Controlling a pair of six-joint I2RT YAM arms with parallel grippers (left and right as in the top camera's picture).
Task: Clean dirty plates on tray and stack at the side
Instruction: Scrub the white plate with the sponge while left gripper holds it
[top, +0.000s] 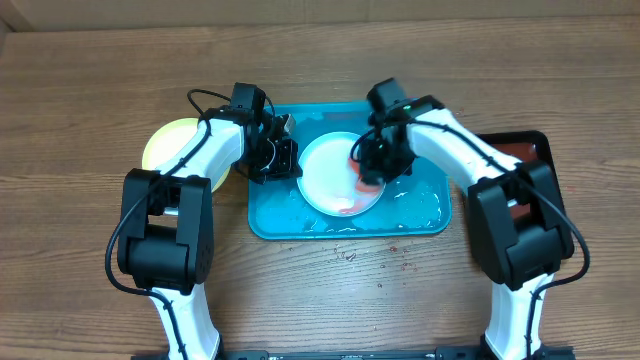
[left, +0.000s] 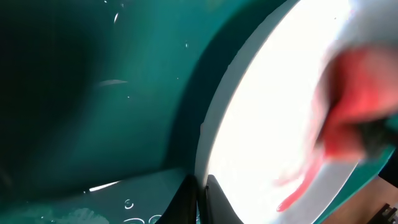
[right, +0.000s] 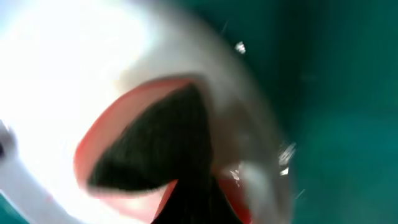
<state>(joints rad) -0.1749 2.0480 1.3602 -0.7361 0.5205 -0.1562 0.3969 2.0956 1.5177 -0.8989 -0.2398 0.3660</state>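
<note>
Though blurred, red mass (left: 359, 87) on plate (left: 267, 124)

A white plate (top: 328, 165) streaked with red sauce (top: 348, 207), a turquoise-blue tray (top: 270, 222) (glossy with wet highlights) and a red sponge (top: 368, 177) stand out against the brown wood-grain counter (top: 80, 90). Alongside: a pale yellow-green plate (top: 166, 140), a dark red tray (top: 516, 149), and white arms (top: 455, 140) with black joints and cables.
</note>
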